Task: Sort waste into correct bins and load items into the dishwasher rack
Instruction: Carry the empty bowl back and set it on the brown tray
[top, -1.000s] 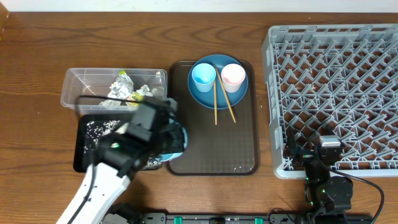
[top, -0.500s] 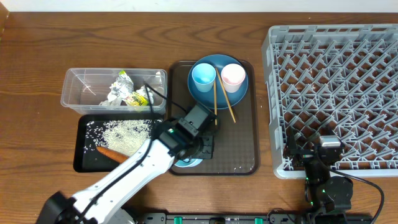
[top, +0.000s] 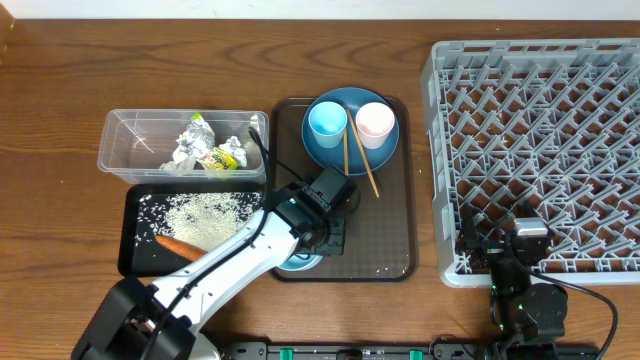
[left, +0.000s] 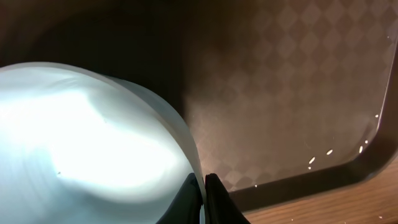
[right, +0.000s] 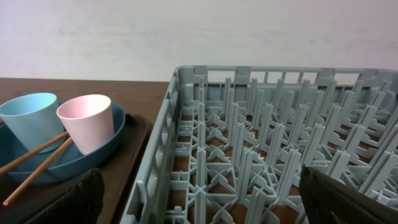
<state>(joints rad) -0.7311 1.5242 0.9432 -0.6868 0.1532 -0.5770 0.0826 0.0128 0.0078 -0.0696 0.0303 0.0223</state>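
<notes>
— Where to find the pale blue bowl (top: 300, 262)?

— At the near-left corner of the dark brown serving tray (top: 385, 235), mostly hidden under the left arm in the overhead view. From the left wrist, a smooth, glossy, very pale curve, washed almost white by the light.

— And the left gripper (left: 202, 188)?

— Clenched on the rim of that bowl, fingers nearly together with the thin wall between them. Whether lifted or resting on the tray, impossible to tell.

— The right gripper (right: 199, 182)?

— Released, jaws spread wide, holding nothing. Low at the near edge of the dishwasher rack (top: 540, 120), facing across its light-grey pegs.

— The other dishes?

— At the far end of the same serving tray: large dark blue plate (top: 326, 156), with the light blue cup (top: 327, 122) and the pink cup (top: 374, 122) upright on it, side by side. Thin wooden chopsticks (top: 348, 168) leaning from between the cups down over the plate's near rim.

— The waste?

— Crumpled white tissue (top: 188, 142) and yellow-green wrapper (top: 216, 156) inside the clear plastic tub (top: 125, 152) on the left. Just in front of it, the shallow black tray (top: 134, 255), with a heap of white rice (top: 205, 214) and an orange carrot (top: 180, 246) lying beside the heap. A few stray grains (left: 318, 158) also on the serving tray, near its front edge.

— All on one surface (top: 60, 100)?

— Yes, brown wood.
</notes>
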